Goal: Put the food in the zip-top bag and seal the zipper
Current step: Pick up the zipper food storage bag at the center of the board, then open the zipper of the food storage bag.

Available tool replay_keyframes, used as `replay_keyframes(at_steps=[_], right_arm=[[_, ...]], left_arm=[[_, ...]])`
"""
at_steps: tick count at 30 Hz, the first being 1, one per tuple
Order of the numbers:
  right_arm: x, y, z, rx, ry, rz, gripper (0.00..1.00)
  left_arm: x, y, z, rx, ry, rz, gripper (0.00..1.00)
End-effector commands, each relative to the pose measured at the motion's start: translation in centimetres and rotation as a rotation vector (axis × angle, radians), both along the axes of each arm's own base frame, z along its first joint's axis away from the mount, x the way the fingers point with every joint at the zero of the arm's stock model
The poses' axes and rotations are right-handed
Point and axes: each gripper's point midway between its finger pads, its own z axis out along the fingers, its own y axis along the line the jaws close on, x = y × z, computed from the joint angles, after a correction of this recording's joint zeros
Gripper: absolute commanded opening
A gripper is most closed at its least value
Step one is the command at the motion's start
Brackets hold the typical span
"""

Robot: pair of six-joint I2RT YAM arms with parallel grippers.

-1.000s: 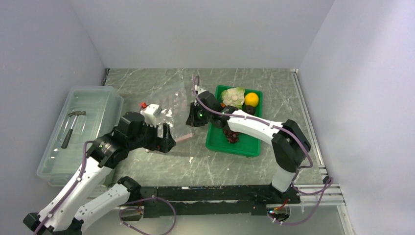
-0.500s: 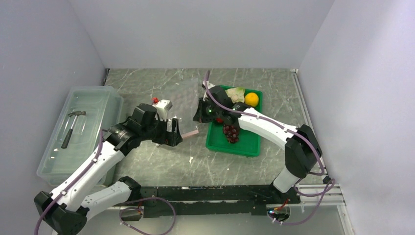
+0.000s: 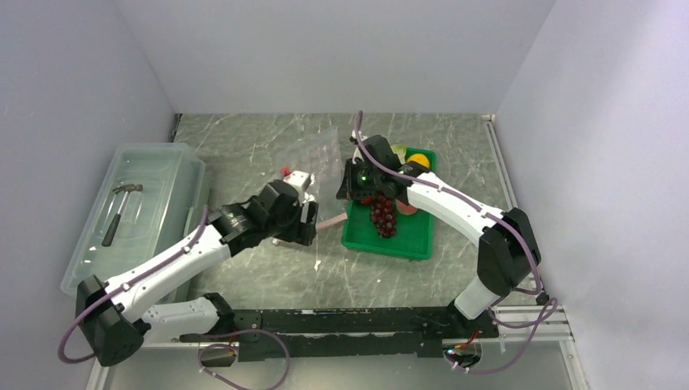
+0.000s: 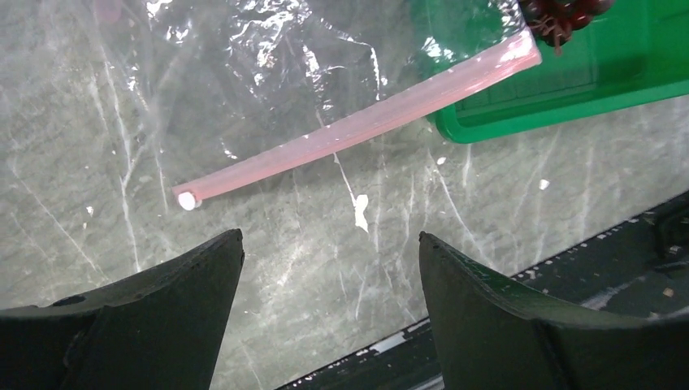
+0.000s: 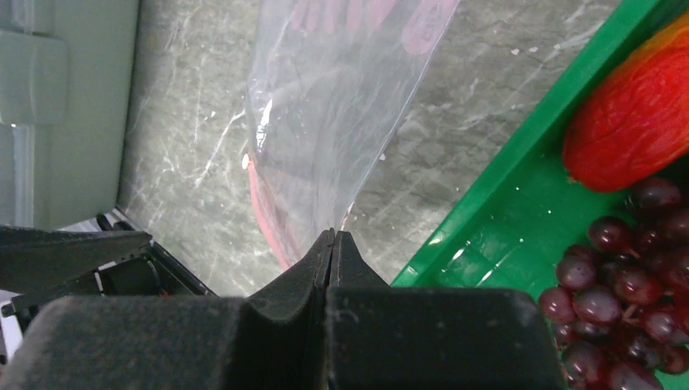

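Logged against the frame a second back: left fingers (image 3: 306,225) carried rightward over the worktop (image 3: 236,138) toward the green tray (image 3: 388,245), with the left arm stretched further out. Right fingers (image 3: 349,185) shifted right and back to just over the tray's left rim, with the zip-top bag (image 3: 313,154) drawn along. Grape bunch (image 3: 383,215) more fully exposed than before, when partly under the right arm.

Found left fingers spread wide apart in the wrist view, with nothing between them, hovering over bare worktop just short of the zipper (image 4: 357,130). Traced the zipper as a pale pink strip running diagonally beyond the fingertips: near end, with a small white tab, on the worktop; far end lapped over the tray's near-left corner, close to the grapes.

Found right fingers pressed fully together and pinching an edge of the clear bag film at their tips, with the film fanning out and away from the pinch. Cannot tell how far that edge is off the worktop. Placed the bag between the two sets of fingers, its body reaching toward the back of the worktop.

Located the food in the tray:
- Grape bunch at the middle.
- Red tomato-like piece (image 5: 634,122) just beside the grapes.
- Orange-yellow fruit (image 3: 418,160) at the back right corner.
- Pale leafy vegetable (image 3: 398,150) next to the fruit, mostly hidden behind the right arm.

Noted at far left a translucent plastic bin (image 3: 175,162) with a hammer (image 3: 122,210) lying inside.
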Motion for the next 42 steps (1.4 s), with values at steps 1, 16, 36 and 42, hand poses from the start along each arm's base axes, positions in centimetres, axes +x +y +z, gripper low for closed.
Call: replay_keyframes(at_steps=[1,16,36,42], right_arm=[[0.4,-0.4,3.6,0.032,-0.066,0.019,0.0],[0.5,-1.3,4.2,0.052,-0.057,0.012,0.0],[0.4,-1.1,4.3,0.082,-0.043,0.013,0.0],[0.3,-1.0,4.5,0.088,-0.043,0.015,0.0]], left_arm=[[1.5,-0.3,-0.2,0.109,-0.119,0.101,0.84],[2.2,-0.8,-2.9,0.478,-0.26,0.164,0.75],[3.1,-1.0,-5.1,0.5,-0.308,0.182,0.68],[3.7,-1.0,-5.2,0.51,-0.343,0.205,0.67]])
